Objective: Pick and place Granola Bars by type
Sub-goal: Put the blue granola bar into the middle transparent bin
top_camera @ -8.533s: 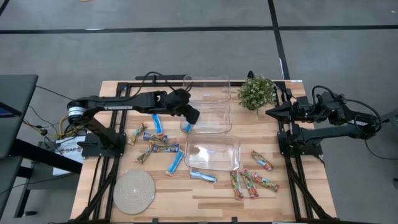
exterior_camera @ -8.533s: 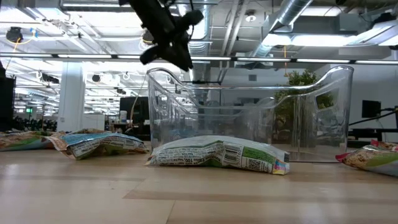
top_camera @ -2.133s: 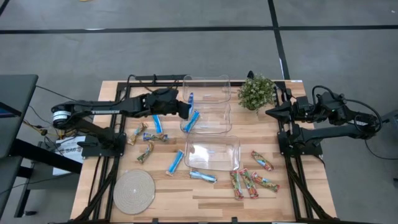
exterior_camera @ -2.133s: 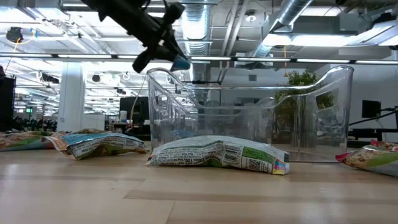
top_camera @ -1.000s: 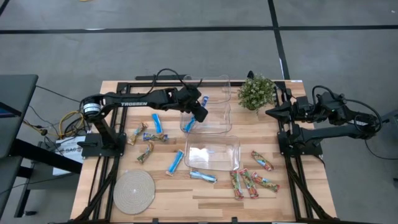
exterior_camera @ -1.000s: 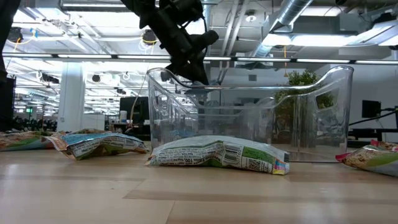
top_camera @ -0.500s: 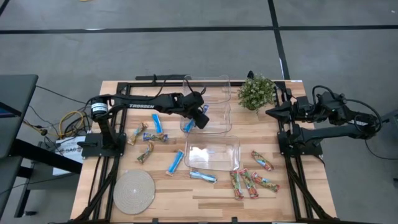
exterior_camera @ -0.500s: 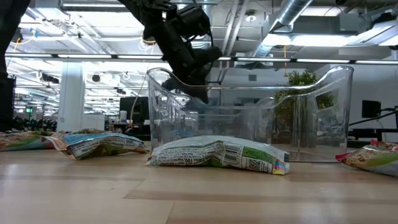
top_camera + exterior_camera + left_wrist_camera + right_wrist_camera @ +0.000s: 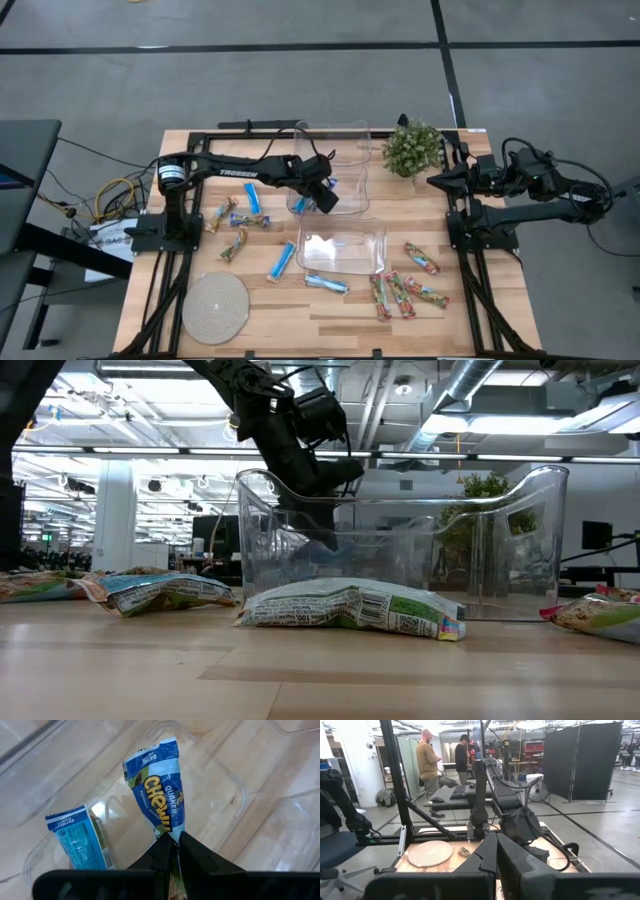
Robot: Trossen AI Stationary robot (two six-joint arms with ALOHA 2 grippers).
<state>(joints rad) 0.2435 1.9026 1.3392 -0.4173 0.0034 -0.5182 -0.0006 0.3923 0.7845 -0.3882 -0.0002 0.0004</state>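
My left gripper [image 9: 326, 196] [image 9: 172, 842] is inside the middle clear bin [image 9: 355, 205], shut on a bright blue bar [image 9: 157, 795]. A second blue bar [image 9: 77, 837] lies flat on that bin's floor. More blue bars [image 9: 257, 198] [image 9: 282, 262] [image 9: 327, 284] and tan-brown ones [image 9: 220, 214] [image 9: 250, 220] [image 9: 233, 245] lie on the table left of the bins. Red-green-orange bars [image 9: 421, 258] [image 9: 403, 293] lie to the right, near the front. My right gripper [image 9: 440, 178] [image 9: 496, 855] is shut and waits at the table's right edge. My left gripper pinches the blue bar between its two fingers near the middle of the wrapper [image 9: 169, 831]. The fingers come from above, slanting down, and lie along the bar. One end of the bar points away from the fingers toward the bin floor; whether that end [image 9: 155, 752] touches the floor I cannot tell.
Three clear bins stand in a row: the far one [image 9: 332, 128], the middle one, and the near one [image 9: 375, 262] [image 9: 540, 480]. A small potted plant [image 9: 412, 147] stands right of the far bin. A round woven mat [image 9: 215, 307] lies at the near left.
My left gripper, carrying the blue bar, has moved from the far side of the middle bin toward the table's near edge and down into that bin. It has stayed shut on the bar.
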